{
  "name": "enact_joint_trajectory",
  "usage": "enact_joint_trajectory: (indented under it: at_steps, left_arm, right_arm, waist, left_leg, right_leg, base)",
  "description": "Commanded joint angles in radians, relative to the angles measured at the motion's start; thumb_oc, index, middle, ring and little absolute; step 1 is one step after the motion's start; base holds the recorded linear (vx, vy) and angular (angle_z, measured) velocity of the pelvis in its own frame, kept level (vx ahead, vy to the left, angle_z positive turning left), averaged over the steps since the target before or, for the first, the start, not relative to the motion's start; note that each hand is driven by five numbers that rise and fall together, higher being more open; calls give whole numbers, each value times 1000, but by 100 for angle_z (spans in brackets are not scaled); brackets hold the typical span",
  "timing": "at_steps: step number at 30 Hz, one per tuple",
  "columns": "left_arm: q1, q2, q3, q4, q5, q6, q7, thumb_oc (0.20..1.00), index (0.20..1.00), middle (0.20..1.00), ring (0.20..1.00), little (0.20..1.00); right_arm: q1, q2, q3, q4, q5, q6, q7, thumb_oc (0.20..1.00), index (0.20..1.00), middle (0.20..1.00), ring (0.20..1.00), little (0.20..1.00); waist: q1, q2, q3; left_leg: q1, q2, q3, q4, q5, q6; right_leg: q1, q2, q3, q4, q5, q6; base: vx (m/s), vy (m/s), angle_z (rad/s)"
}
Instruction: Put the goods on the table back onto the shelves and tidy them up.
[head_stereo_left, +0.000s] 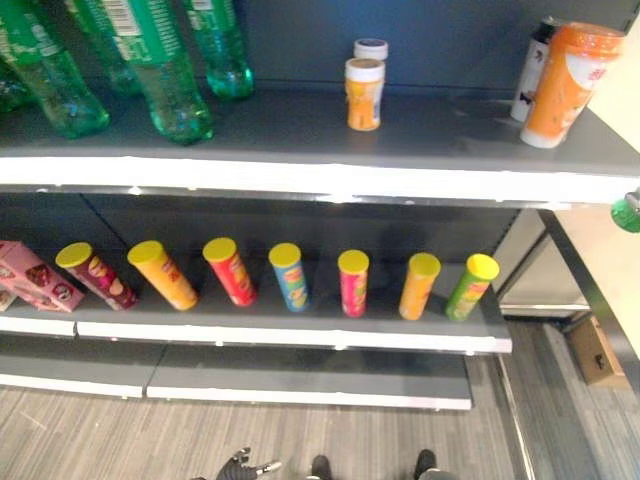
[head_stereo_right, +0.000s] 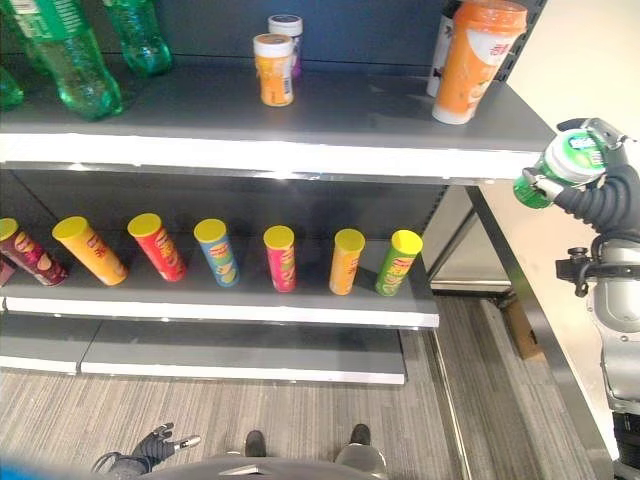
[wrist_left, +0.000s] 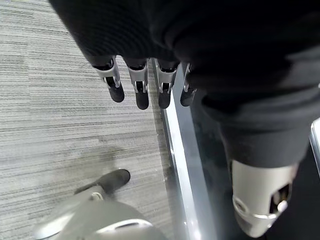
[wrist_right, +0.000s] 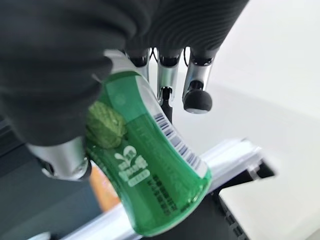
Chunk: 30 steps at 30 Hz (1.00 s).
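Note:
My right hand (head_stereo_right: 598, 192) is raised just off the right end of the top shelf (head_stereo_right: 360, 115) and is shut on a green drink bottle (head_stereo_right: 568, 162). In the right wrist view its fingers (wrist_right: 169, 80) and thumb curl round the tilted bottle (wrist_right: 150, 160), which carries a white barcode strip. The bottle's green end also peeks in at the right edge of the left eye view (head_stereo_left: 628, 212). My left hand (head_stereo_right: 150, 446) hangs low near the floor, fingers (wrist_left: 140, 87) straight, holding nothing.
The top shelf holds several green bottles (head_stereo_left: 165, 70), two small orange jars (head_stereo_left: 364, 92), a tall orange canister (head_stereo_right: 474, 60) and a white can behind it. Several chip tubes (head_stereo_right: 279, 257) stand in a row on the middle shelf (head_stereo_right: 250, 308). A cardboard box (head_stereo_left: 597, 352) lies on the floor at the right.

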Motion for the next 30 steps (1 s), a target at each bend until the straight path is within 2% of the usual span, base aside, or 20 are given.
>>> enact_joint_trajectory:
  at_steps: [1, 8, 15, 20, 21, 26, 30]
  left_arm:
    - [-81, 42, -9, 12, 27, -10, -2, 1000, 1000, 1000, 1000, 1000]
    - [-80, 37, -22, 27, 23, -12, -2, 1000, 1000, 1000, 1000, 1000]
    - [-65, 32, -32, 35, 10, -15, -4, 1000, 1000, 1000, 1000, 1000]
    - [-58, 40, -26, 49, -7, -9, 5, 1000, 1000, 1000, 1000, 1000]
    - [-58, 39, -25, 49, -7, -9, 5, 1000, 1000, 1000, 1000, 1000]
    - [-45, 44, -16, 69, -22, 2, 17, 1000, 1000, 1000, 1000, 1000]
    - [-34, 43, -8, 77, -35, 5, 21, 1000, 1000, 1000, 1000, 1000]
  right_arm:
    - [-106, -25, -39, -19, 93, -57, -8, 200, 200, 200, 200, 200]
    - [-231, -105, 43, -32, 148, -87, 17, 200, 200, 200, 200, 200]
    - [-371, -127, 154, -5, 236, -114, 39, 200, 200, 200, 200, 200]
    - [-531, -134, 353, 58, 269, -100, 77, 200, 200, 200, 200, 200]
    - [-534, -135, 355, 59, 269, -100, 76, 200, 200, 200, 200, 200]
    - [-658, -103, 532, 102, 283, -75, 122, 200, 200, 200, 200, 200]
    - [-733, -95, 622, 160, 281, -59, 129, 200, 200, 200, 200, 200]
  waist:
    - [24, -33, -18]
    - [41, -44, -30]
    - [70, -57, -36]
    - [108, -65, -34]
    - [107, -64, -33]
    - [143, -61, -31]
    - [159, -56, -29]
  left_leg:
    - [39, 36, 1, 14, -115, -51]
    - [53, 51, 9, 16, -116, -62]
    - [55, 61, 7, 16, -112, -71]
    - [49, 67, -1, 17, -103, -78]
    - [49, 67, -1, 17, -103, -78]
    - [38, 71, -11, 20, -92, -89]
    - [33, 71, -20, 22, -89, -92]
  right_leg:
    - [19, -65, -12, 53, -82, 57]
    - [37, -55, -23, 44, -85, 51]
    - [55, -51, -45, 43, -92, 44]
    - [62, -50, -68, 45, -95, 38]
    - [62, -50, -68, 45, -95, 38]
    - [72, -53, -101, 49, -99, 32]
    - [81, -56, -120, 50, -100, 29]
  base:
    - [0, 0, 0]
    - [13, -15, -3]
    - [7, -18, 5]
    - [-9, -18, 5]
    - [-2, -17, 7]
    - [-3, -25, 18]
    - [8, -23, 26]
